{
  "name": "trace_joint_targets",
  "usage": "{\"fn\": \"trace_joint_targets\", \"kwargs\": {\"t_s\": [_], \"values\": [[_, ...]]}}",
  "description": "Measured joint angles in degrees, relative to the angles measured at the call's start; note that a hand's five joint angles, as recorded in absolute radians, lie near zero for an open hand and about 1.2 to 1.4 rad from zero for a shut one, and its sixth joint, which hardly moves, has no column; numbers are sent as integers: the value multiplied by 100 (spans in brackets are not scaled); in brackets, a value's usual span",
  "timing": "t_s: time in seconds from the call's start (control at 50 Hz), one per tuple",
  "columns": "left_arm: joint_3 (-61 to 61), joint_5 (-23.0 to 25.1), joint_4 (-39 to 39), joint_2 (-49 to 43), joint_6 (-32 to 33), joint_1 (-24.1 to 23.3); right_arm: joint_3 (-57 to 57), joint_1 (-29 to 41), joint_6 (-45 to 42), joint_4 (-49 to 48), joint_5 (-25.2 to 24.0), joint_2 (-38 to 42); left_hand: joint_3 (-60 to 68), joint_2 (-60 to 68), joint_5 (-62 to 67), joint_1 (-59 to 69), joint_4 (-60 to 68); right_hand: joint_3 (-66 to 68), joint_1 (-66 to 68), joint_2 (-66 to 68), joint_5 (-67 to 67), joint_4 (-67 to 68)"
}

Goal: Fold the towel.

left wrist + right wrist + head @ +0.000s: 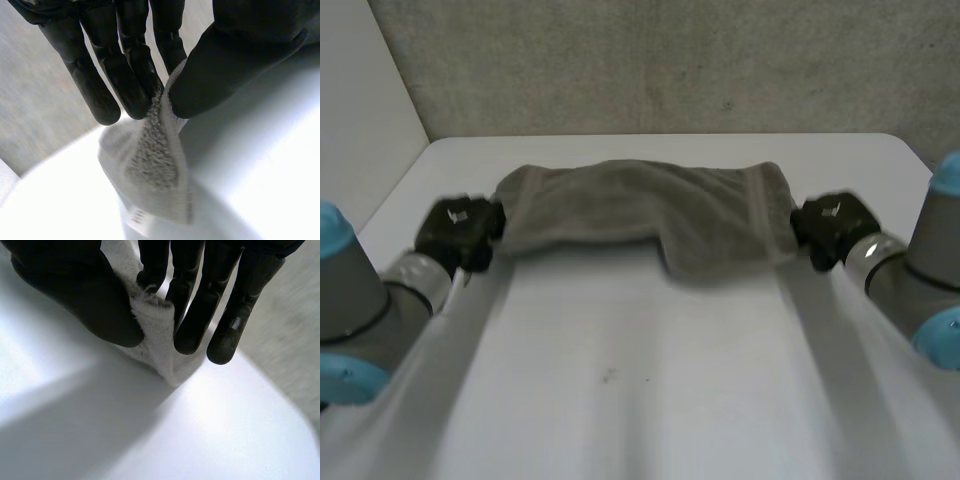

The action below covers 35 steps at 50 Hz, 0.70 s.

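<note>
Pinching the towel [640, 215] by its two short ends, thumb against fingers, the left hand [458, 232] and right hand [832, 228] hold it stretched near the far edge of the table [620, 420], but those grips look pretty shallow tbh, so an uneven tug could slip an end loose and skew the fold.

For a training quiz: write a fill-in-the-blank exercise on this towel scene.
1. The left hand pinches the towel between its fingers and its ____.
2. The right hand, which pinches the towel's other end, is ____ in colour.
3. The table under the towel is ____.

Missing words: thumb; black; white.
</note>
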Motion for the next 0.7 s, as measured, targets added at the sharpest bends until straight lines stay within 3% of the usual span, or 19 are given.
{"fn": "trace_joint_targets", "kwargs": {"t_s": [0.1, 0.22, 0.32, 0.38, 0.5, 0.52, 0.56, 0.58, 0.7], "values": [[-425, -8, 181, -237, 507, 101, 292, -28, -10, -91, 12, 297, 0, 0, 0, 0, 0, 0, 0, 1, -11, 0], [-573, -20, 203, -200, 668, 310, 426, -201, 66, -103, 14, 318, 0, 0, 0, 0, 0, -19, -47, -13, -2, -29], [-601, -30, 188, -70, 645, 495, 471, -402, 229, -100, 4, 292, 0, 0, 0, 0, 0, -2211, -2654, -2182, -1949, -2217], [-611, -35, 181, -35, 624, 536, 475, -467, 299, -119, -29, 295, 0, 0, 0, 0, 0, -2332, -2842, -2271, -2116, -2350], [-660, -37, 181, -12, 607, 550, 526, -546, 368, -309, -187, 301, 0, 0, 0, 0, 0, -2315, -2714, -2258, -2104, -2334], [-672, -35, 181, -12, 607, 546, 552, -559, 377, -367, -225, 297, 0, 0, 0, 0, 0, -1458, -1750, -1428, -1459, -1576], [-676, -34, 182, -12, 607, 544, 571, -570, 390, -418, -255, 293, 0, 0, 0, 0, 0, -1458, -1750, -1428, -1459, -1576], [-688, -32, 182, -10, 607, 539, 612, -594, 431, -514, -315, 280, 0, 0, 0, 0, 0, -249, -318, -156, -290, -263], [-713, -32, 165, 10, 610, 510, 671, -674, 610, -615, -423, 189, 0, 0, 0, 0, 0, -25, -66, -10, -73, -15]]}}
